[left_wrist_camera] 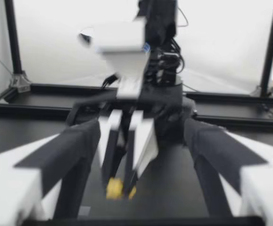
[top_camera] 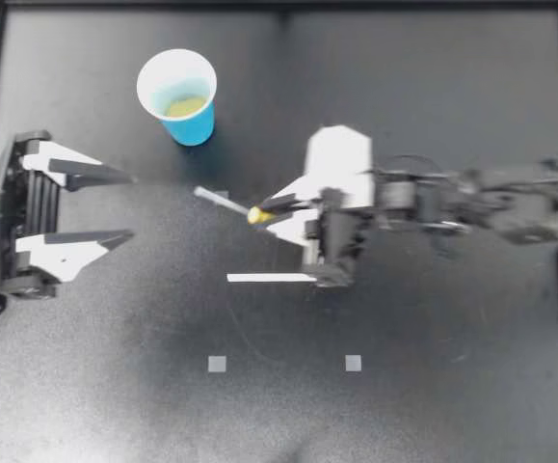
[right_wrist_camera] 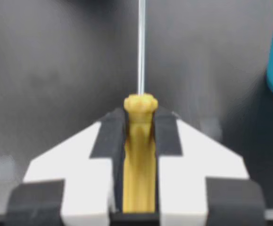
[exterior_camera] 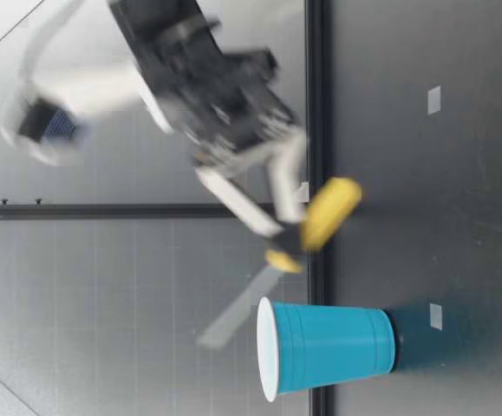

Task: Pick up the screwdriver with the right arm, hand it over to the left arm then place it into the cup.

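My right hand clamps the yellow screwdriver aloft; my left hand gapes wide.

Screwdriver in right gripper, left gripper opposite — cup behind.

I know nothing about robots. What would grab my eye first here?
In the centre, the right end effector clamps a yellow-handled screwdriver, its thin shaft pointing toward the left end effector, which sits wide open opposite. A blue cup stands upright nearby.
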Controlling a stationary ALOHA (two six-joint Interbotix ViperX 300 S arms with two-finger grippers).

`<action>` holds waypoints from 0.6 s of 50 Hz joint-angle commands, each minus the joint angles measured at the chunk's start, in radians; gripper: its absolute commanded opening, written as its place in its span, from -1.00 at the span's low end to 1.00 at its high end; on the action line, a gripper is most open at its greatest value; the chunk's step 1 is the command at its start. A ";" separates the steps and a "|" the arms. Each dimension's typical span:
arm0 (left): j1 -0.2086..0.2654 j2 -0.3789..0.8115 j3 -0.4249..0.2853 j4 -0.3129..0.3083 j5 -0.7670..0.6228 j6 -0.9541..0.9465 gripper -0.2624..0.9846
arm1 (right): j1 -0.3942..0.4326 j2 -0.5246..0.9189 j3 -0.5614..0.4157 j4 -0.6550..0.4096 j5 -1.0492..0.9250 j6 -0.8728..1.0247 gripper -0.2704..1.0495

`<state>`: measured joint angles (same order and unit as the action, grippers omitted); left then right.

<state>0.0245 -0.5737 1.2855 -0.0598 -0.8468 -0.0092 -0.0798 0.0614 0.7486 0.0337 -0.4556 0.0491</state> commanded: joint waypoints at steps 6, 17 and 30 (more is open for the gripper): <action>0.002 0.081 -0.060 -0.014 -0.066 0.002 0.57 | 0.028 -0.061 0.031 -0.005 -0.173 -0.006 -0.52; 0.002 0.156 -0.106 -0.021 -0.095 -0.005 0.57 | 0.049 -0.063 0.012 -0.037 -0.235 -0.014 -0.52; 0.002 0.196 -0.144 -0.015 -0.097 -0.031 0.56 | 0.049 -0.046 -0.031 -0.046 -0.261 -0.038 -0.52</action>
<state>0.0261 -0.3804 1.1704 -0.0782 -0.9327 -0.0383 -0.0337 0.0322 0.7547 -0.0092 -0.7041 0.0123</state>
